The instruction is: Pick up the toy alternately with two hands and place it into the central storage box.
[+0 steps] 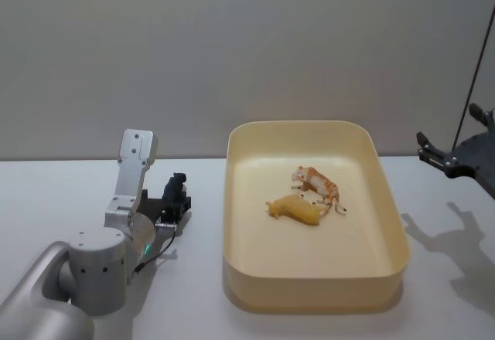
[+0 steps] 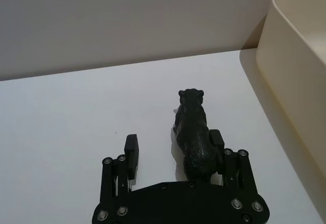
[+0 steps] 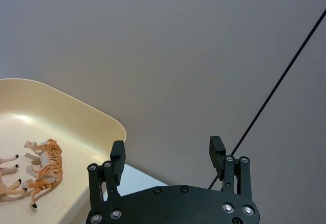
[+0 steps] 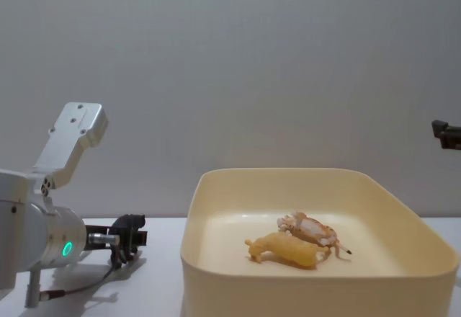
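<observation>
A black animal toy (image 2: 193, 132) stands on the white table left of the cream-yellow storage box (image 1: 309, 290). My left gripper (image 2: 173, 142) is low on the table and open, its fingers either side of the toy, which sits close against one finger (image 2: 216, 140). From the head view the toy (image 1: 179, 185) is at the tip of the left gripper (image 1: 175, 203), about a hand's width from the box wall. My right gripper (image 3: 168, 152) hangs open and empty in the air to the right of the box (image 3: 76, 117).
Inside the box lie an orange striped tiger (image 1: 317, 183) and a yellow animal (image 1: 298, 210), touching each other near the middle. The silver left arm with its green ring light (image 4: 68, 248) rests low at the table's left. A thin black cable (image 1: 473, 69) hangs at the far right.
</observation>
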Controlling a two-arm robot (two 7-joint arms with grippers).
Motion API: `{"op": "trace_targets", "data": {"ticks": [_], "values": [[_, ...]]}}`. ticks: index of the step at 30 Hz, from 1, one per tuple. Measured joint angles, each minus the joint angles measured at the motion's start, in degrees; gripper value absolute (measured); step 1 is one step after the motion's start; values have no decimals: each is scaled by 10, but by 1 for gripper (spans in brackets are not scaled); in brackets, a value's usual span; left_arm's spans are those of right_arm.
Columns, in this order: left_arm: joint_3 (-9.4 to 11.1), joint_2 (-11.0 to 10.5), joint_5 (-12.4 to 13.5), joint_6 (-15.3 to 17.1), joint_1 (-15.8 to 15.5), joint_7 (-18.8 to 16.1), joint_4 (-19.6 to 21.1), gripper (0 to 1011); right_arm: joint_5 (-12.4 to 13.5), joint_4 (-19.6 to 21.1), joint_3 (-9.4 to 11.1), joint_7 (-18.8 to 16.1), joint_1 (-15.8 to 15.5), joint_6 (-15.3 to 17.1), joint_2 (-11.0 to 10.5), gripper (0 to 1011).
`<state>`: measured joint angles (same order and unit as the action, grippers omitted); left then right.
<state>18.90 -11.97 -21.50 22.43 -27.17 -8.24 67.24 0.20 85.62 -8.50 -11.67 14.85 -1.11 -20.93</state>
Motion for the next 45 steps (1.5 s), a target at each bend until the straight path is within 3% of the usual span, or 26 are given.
{"op": "trace_targets", "data": {"ticks": [18,30,45], "values": [[-1,1,2,-3,-3,2,-8,289,0,0,0,0,0,0,0,1001],[-2,-4,21,1,2,3,18,276,0,0,0,0,0,0,0,1001],[2,-18,75,43,14,45,117,276,0,0,0,0,0,0,0,1001]]}}
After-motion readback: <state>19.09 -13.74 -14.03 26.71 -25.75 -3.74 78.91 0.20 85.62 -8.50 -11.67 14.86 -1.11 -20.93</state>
